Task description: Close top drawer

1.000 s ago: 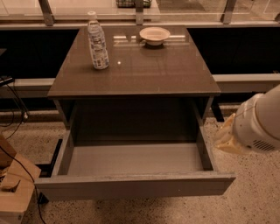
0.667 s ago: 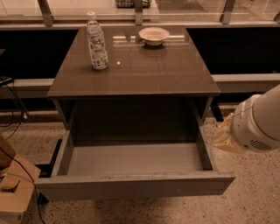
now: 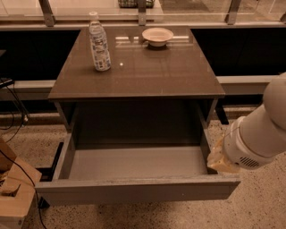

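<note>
Observed top drawer (image 3: 134, 191) standing far out beneath tabletop (image 3: 147, 71), inner floor exposed. Located gripper (image 3: 220, 160) low at drawer's right front corner, touching or just beside. Cannot tell whether open or closed. Judged progress 0: whole inward push left.

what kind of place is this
Probably an office or lab space: speckled terrazzo floor, metal-posted glass railing, brown-topped cabinet. The gripper sits at the right front corner of the wide grey top drawer.
</note>
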Robot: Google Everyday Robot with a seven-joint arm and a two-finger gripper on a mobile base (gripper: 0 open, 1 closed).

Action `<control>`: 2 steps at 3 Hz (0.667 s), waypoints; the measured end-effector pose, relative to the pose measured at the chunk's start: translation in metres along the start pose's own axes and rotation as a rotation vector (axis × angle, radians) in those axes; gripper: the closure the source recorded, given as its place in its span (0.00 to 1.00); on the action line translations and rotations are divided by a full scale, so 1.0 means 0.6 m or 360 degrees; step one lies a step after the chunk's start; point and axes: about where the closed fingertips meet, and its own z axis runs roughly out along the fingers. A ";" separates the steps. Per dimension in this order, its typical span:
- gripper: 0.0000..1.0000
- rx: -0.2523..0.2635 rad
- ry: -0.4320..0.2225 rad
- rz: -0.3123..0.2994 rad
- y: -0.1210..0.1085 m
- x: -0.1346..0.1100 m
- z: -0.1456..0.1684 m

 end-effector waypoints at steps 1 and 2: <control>1.00 -0.0137 -0.0037 0.0073 0.041 0.030 0.061; 1.00 -0.0235 -0.0093 0.0140 0.078 0.058 0.121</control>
